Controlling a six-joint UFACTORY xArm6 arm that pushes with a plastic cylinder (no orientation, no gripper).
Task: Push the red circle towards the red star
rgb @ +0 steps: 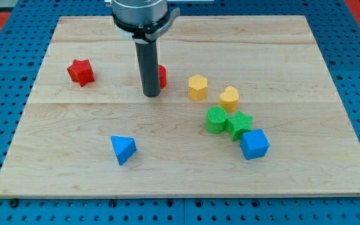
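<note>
Blue blocks: a triangle [123, 149] and a cube [254, 144] lie nearest the view's bottom.
Green blocks: a ridged round one [215, 119] touches a star [239, 124], which touches the cube.
Yellow blocks: a heart [229, 98] and a hexagon [197, 87] lie above those.
My tip [151, 94]: rests on the board [305, 181], at the red circle's near side.
Pincer: none, only a bare rod.
Red circle [162, 75]: mostly hidden behind the rod.
Red star [80, 72]: well apart, toward the view's left.
</note>
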